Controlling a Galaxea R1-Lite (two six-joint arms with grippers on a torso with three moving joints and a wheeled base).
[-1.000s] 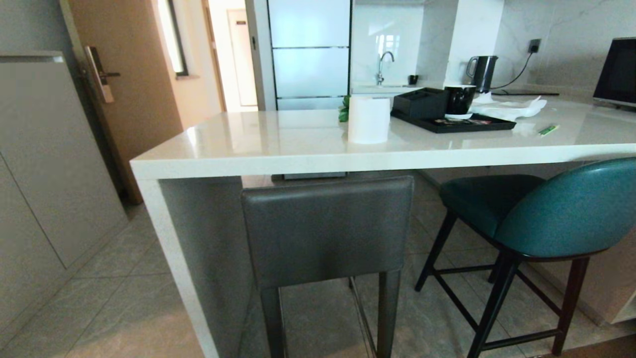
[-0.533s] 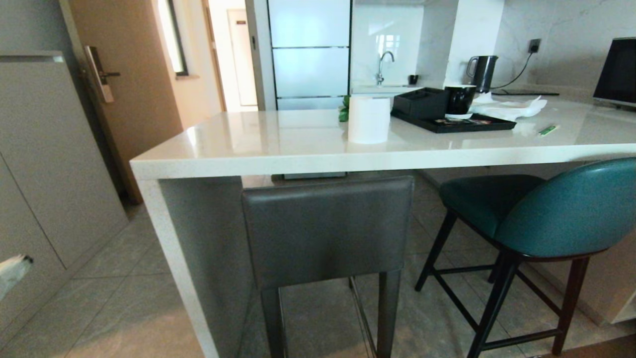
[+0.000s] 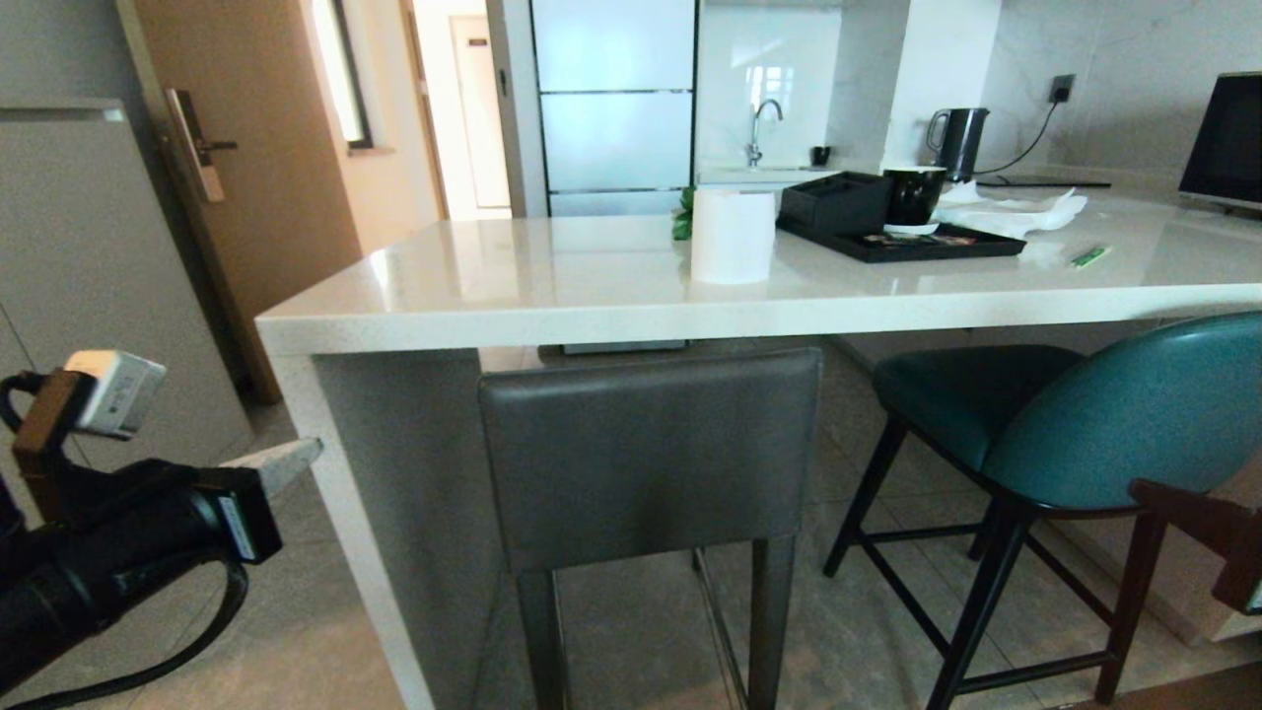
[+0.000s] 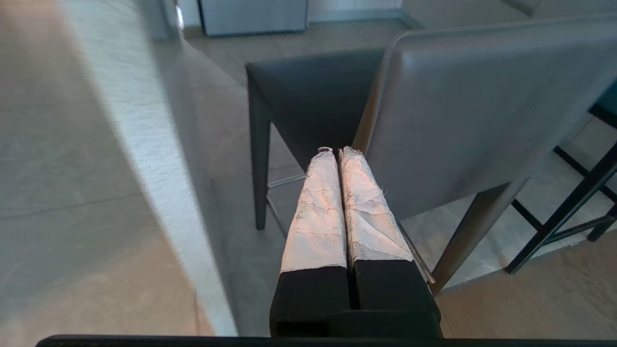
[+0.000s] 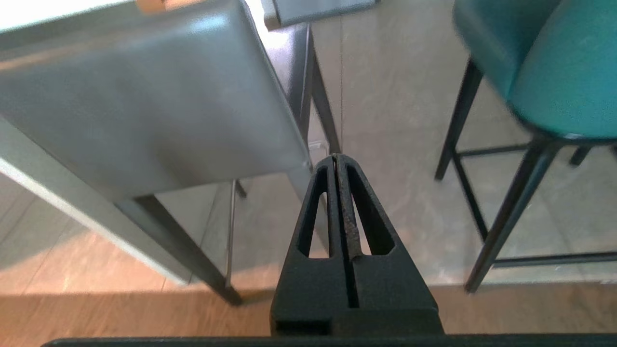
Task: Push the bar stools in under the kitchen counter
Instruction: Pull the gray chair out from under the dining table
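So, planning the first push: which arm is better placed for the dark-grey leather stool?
Left, probably: the left gripper, shut, is beside the dark-grey leather stool; the right gripper, also shut, barely enters the head view.

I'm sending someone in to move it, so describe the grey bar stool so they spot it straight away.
Find the long white kitchen counter; near its slab end on the left stands the dark-grey stool. Unlike the teal stool to its right, with its curved back and black legs, this one has a flat, square leather back.
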